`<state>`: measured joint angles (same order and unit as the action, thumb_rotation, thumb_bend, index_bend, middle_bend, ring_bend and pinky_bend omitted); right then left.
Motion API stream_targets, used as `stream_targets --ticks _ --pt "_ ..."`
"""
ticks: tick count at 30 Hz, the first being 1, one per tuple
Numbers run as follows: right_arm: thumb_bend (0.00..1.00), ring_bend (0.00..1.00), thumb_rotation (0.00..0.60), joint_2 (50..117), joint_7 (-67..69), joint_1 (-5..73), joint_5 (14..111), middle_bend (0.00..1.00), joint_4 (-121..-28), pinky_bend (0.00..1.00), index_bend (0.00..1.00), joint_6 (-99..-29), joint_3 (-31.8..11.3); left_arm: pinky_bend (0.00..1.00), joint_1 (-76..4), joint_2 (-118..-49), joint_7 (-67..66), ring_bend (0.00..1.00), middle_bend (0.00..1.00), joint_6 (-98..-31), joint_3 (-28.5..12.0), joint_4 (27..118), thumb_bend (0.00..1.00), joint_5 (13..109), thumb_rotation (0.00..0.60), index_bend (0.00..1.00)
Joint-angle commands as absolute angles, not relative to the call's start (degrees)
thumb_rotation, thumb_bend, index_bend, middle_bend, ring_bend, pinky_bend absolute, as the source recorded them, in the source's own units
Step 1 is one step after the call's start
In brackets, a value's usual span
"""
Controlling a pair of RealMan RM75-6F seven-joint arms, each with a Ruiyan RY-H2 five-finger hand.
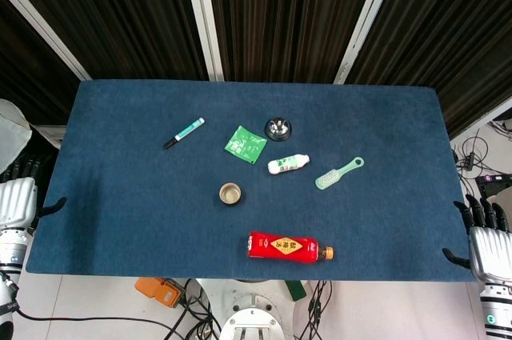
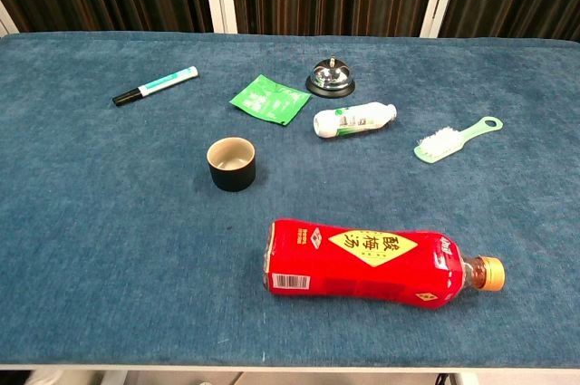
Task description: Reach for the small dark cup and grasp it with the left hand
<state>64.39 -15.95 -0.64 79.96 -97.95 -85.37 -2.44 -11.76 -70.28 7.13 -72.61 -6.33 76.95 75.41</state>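
1. While the small dark cup is standing upright on the blue table, the left hand is hanging off the table's left edge, well apart from the cup, with its fingers spread and nothing in them.
2. Off the right edge of the table, the right hand is likewise sitting with its dark fingers apart, holding nothing; neither hand is showing in the chest view.
3. Seen from the chest view, the cup is showing a pale inside and a dark outer wall, and it is touching nothing around it.
4. A red bottle is lying on its side nearer the robot than the cup and to the cup's right, its orange cap pointing right.
5. A green packet is lying flat beyond the cup, slightly to the cup's right.
6. A silver call bell is sitting farther back than the cup, just beside the packet's right corner.
7. A small white bottle is lying on its side to the cup's right and a little farther back.
8. A pale green brush is lying well to the right of the cup, past the white bottle.
9. A marker is lying slantwise beyond the cup and to its left.
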Motion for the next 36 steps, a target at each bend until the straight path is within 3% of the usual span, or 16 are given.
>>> stream_targets --ticks 1,12,22,29,36 --pt "0.20 0.11 0.600 64.25 -15.77 -0.62 79.83 0.14 -97.97 0.11 0.23 -85.27 -2.47 0.11 -11.81 -70.31 7.02 0.06 0.13 -72.57 -6.31 76.95 0.15 75.46 0.600 0.15" --pt "0.20 0.11 0.600 64.26 -15.81 -0.77 79.92 0.14 -97.74 0.11 0.23 -85.45 -2.38 0.11 -12.54 -70.23 12.36 0.06 0.13 -71.72 -4.95 78.46 0.15 79.06 0.600 0.15" --pt "0.20 0.11 0.600 63.89 -14.31 -0.81 79.62 0.14 -97.92 0.11 0.23 -85.09 -2.45 0.11 -16.03 -71.39 23.64 0.06 0.13 -70.45 -1.11 85.38 0.13 90.35 0.600 0.15" --pt "0.20 0.11 0.600 63.66 -14.07 -0.85 79.70 0.14 -97.98 0.11 0.23 -84.85 -2.23 0.10 -20.81 -76.72 28.09 0.04 0.13 -67.86 -1.12 88.38 0.12 93.88 0.600 0.15" --pt "0.20 0.11 0.600 63.40 -13.82 -0.76 79.77 0.14 -98.12 0.11 0.23 -84.54 -2.12 0.10 -24.13 -85.43 25.78 0.04 0.15 -65.91 -3.06 84.59 0.12 92.16 0.600 0.15"
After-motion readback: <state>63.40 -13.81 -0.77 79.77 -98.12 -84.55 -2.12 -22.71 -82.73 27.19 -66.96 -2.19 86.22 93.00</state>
